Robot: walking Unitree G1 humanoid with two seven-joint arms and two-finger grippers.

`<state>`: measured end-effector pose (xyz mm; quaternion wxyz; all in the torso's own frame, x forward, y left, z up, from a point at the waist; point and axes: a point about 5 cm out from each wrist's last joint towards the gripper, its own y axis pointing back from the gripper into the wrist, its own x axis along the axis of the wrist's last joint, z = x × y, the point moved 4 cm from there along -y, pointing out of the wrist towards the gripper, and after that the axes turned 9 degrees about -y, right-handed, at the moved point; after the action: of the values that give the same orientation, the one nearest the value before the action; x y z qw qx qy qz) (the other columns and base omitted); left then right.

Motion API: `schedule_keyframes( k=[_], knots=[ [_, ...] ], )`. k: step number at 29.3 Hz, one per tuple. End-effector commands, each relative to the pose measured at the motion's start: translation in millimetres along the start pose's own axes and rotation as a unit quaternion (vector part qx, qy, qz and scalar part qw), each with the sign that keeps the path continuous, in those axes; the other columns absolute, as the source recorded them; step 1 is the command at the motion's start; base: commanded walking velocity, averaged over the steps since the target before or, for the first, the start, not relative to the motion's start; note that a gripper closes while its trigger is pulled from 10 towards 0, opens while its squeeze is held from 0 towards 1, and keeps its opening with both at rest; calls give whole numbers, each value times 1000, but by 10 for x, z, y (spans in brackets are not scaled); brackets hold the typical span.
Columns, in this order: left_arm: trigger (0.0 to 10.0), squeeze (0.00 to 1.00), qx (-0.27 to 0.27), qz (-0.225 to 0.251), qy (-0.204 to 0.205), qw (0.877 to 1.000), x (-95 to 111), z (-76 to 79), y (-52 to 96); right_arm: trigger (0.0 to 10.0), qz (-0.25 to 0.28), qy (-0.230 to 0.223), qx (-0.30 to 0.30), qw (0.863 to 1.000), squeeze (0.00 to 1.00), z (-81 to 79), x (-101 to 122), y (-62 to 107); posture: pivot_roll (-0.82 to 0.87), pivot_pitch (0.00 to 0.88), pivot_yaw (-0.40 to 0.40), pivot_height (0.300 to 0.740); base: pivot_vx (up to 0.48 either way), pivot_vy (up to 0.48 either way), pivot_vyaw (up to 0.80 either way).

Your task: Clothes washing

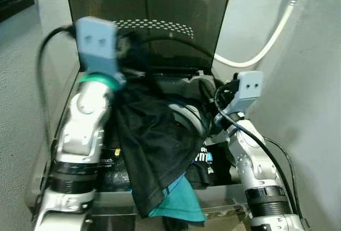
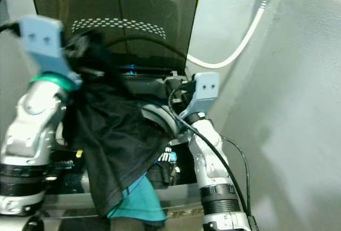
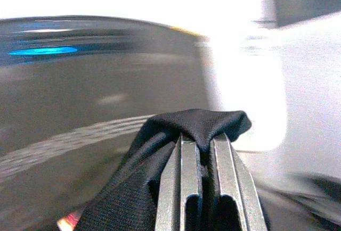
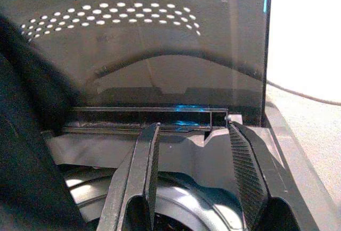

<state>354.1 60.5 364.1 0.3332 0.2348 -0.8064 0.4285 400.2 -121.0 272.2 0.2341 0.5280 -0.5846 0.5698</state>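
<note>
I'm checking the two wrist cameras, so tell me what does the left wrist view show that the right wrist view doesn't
Left wrist view alone: the left gripper, fingers shut on a fold of the black garment, with a blurred blue light behind.

Right wrist view alone: the right gripper, fingers open and holding nothing, above the washer's drum rim, and a dotted pattern on the lid.

Both: the raised dark lid of the washing machine.
</note>
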Motion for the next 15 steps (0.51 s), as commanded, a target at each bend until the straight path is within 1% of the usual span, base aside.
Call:
schedule_keyframes(
  k=[1, 2, 3, 4, 5, 6, 7, 8, 9, 10, 11, 12, 14, 15],
  knots=[
    [10000, 0, -37, 22, 4, 999, 87, 123, -13, 10000, 12, 0, -16, 1000, 0, 90, 61, 2, 31, 59, 3, 740, 0, 0, 0],
    [10000, 0, -109, 42, 10, 993, 151, 381, -6, 10000, 27, 5, -29, 999, 0, 174, 159, -1, 24, 60, 12, 740, 0, 0, 0],
    [10000, 0, -161, 44, 11, 986, 156, 539, 26, 10000, 42, 10, -38, 998, 0, 246, 254, 1, 20, 60, 20, 740, 0, 0, 0],
    [10000, 0, -161, 44, 11, 986, 156, 539, 26, 10000, 42, 10, -38, 998, 0, 246, 254, 1, 20, 60, 20, 740, 0, 0, 0],
    [10000, 0, -195, 29, -17, 980, 81, 617, 65, 10000, 52, 15, -45, 998, 0, 315, 329, 11, 21, 59, 23, 740, 0, 0, 0],
    [10000, 0, -208, 4, -63, 976, -44, 612, 90, 10000, 58, 19, -50, 997, 0, 365, 367, 23, 21, 60, 23, 740, 0, 0, 0],
    [10000, 0, -208, 4, -63, 976, -44, 612, 90, 10000, 58, 19, -50, 997, 0, 365, 367, 23, 21, 60, 23, 740, 0, 0, 0],
    [10000, 0, -213, -11, -97, 972, -139, 585, 95, 10000, 60, 21, -53, 997, 0, 392, 380, 31, 24, 60, 22, 740, 0, 0, 0],
    [10000, 0, -213, -11, -97, 972, -139, 585, 95, 10000, 60, 21, -53, 997, 0, 392, 380, 31, 24, 60, 22, 740, 0, 0, 0],
    [10000, 0, -199, -41, -157, 966, -300, 442, 92, 10000, 58, 23, -54, 997, 0, 407, 369, 42, 29, 60, 19, 740, 0, 0, 0],
    [10000, 0, -180, -65, -203, 960, -408, 294, 85, 10000, 55, 24, -53, 997, 0, 407, 351, 48, 32, 60, 15, 740, 0, 0, 0],
    [10000, 0, -169, -87, -244, 951, -502, 137, 95, 10000, 48, 26, -45, 997, 0, 390, 324, 47, 36, 59, 12, 740, 0, 0, 0],
    [10000, 0, -169, -87, -244, 951, -502, 137, 95, 10000, 48, 26, -45, 997, 0, 390, 324, 47, 36, 59, 12, 740, 0, 0, 0],
    [10000, 0, -161, -112, -280, 940, -587, -4, 115, 10000, 34, 33, -34, 998, 0, 368, 287, 39, 38, 59, 10, 740, 0, 0, 0]
  ],
)
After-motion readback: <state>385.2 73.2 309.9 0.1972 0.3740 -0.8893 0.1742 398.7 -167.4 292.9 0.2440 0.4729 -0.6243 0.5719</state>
